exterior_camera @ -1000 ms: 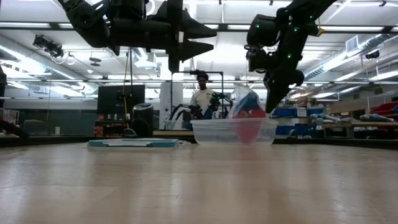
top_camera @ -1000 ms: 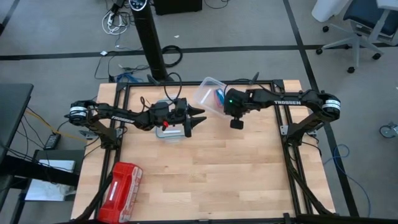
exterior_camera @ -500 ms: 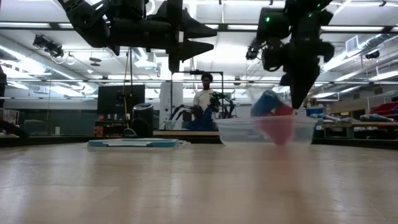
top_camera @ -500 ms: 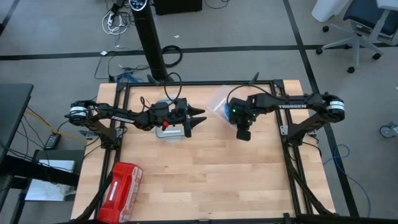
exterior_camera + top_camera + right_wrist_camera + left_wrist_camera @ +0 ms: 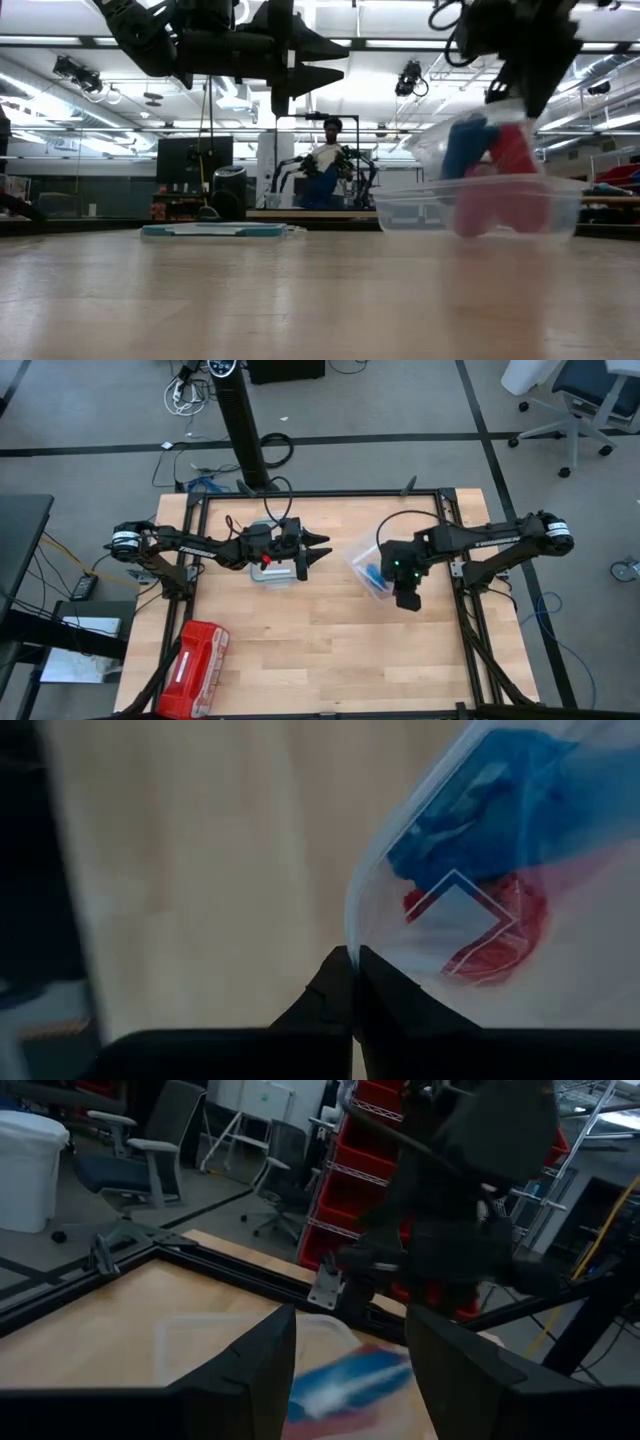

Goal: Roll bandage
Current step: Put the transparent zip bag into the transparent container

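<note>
Pinching the edge of a clear plastic bag in the tub (image 5: 365,565) with its fingers clamped together, the right gripper (image 5: 352,982) looks like it's dragging the whole tub toward the middle of the table (image 5: 320,650), probably so both arms can reach inside. The blue bandage (image 5: 470,815) sits in the tub beside a red roll (image 5: 495,935). The left gripper (image 5: 318,549) hangs above the table, fingers apart, waiting

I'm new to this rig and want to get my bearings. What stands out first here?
The right gripper, jaws shut on the edge of a clear plastic bag, holds it right of the table's centre, the blue bandage and something red inside. The left gripper, jaws open, hovers mid-table.
</note>
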`<state>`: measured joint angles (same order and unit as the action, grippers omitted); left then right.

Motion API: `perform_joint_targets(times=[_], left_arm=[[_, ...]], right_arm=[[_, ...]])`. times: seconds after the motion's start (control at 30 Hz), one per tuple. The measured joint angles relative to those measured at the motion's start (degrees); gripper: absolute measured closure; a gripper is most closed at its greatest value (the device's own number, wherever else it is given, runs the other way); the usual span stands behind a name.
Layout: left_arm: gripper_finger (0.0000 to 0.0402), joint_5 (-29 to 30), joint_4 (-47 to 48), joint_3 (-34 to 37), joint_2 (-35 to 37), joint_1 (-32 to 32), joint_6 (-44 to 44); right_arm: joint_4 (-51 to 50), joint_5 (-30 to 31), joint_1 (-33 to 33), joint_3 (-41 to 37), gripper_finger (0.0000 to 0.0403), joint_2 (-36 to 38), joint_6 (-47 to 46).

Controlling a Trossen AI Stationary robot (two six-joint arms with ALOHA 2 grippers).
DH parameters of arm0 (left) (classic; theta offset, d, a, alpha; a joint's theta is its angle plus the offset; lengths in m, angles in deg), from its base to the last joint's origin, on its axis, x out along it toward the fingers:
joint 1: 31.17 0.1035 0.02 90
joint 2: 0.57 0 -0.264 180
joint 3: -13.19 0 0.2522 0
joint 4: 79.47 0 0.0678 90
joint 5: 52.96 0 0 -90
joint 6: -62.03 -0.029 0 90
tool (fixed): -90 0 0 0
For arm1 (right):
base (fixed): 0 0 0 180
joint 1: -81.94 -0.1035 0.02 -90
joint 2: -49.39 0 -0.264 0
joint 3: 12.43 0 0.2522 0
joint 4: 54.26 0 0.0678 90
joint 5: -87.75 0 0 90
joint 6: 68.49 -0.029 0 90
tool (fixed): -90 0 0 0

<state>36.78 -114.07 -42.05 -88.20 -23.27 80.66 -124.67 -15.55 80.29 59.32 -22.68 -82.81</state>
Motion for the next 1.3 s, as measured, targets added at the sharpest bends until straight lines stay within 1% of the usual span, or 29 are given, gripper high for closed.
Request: perform_joint_targets(times=[0.07, 0.17, 0.23, 0.3, 0.33, 0.5, 0.63, 0.77, 0.87, 0.97, 1.1, 1.2, 1.3], left_arm=[[0.0208, -0.1, 0.0, 0.0, 0.0, 0.0, 0.1], [0.0208, -0.1, 0.0, 0.0, 0.0, 0.0, 0.1], [0.0208, -0.1, 0.0, 0.0, 0.0, 0.0, 0.1], [0.0208, -0.1, 0.0, 0.0, 0.0, 0.0, 0.1], [0.0208, -0.1, 0.0, 0.0, 0.0, 0.0, 0.1], [0.0208, -0.9, 0.0, 0.0, 0.0, 0.0, 0.1], [0.0208, -0.9, 0.0, 0.0, 0.0, 0.0, 0.1], [0.0208, -0.9, 0.0, 0.0, 0.0, 0.0, 0.1], [0.0208, -0.9, 0.0, 0.0, 0.0, 0.0, 0.1], [0.0208, -0.9, 0.1, 0.0, 0.0, 0.0, 0.1], [0.0208, -1.6, 0.1, 0.0, 0.0, 0.0, 0.1], [0.0208, -1.6, 0.1, 0.0, 0.0, 0.0, 0.1], [0.0208, -1.6, 0.1, 0.0, 0.0, 0.0, 0.1]], right_arm=[[0.1, -1.9, -1.9, 0.0, 0.0402, 0.7, -0.9], [-0.3, -2.1, -3.9, 0.0, 0.0403, 1.0, -2.0], [-1.1, -1.1, -4.6, 0.3, 0.0403, 1.0, -1.9], [-3.1, 2.3, -5.5, 1.8, 0.0403, 1.0, -0.6], [-3.7, 5.0, -6.0, 2.9, 0.0403, 1.0, 0.5], [-6.7, 21.4, -9.2, 8.4, 0.0403, 1.0, 10.8], [-6.8, 29.2, -9.8, 9.4, 0.0403, 1.0, 21.0], [-8.0, 39.1, -9.0, 9.0, 0.0403, 1.0, 28.5], [-7.0, 42.7, -7.7, 8.3, 0.0403, 1.0, 33.8], [-3.0, 43.6, -6.6, 6.9, 0.0403, 1.0, 37.0], [1.7, 44.5, -5.7, 4.8, 0.0403, 1.0, 37.9], [6.8, 48.5, -5.6, 2.7, 0.0403, 1.0, 37.0], [11.9, 52.1, -5.6, -0.8, 0.0403, 1.0, 38.8]])
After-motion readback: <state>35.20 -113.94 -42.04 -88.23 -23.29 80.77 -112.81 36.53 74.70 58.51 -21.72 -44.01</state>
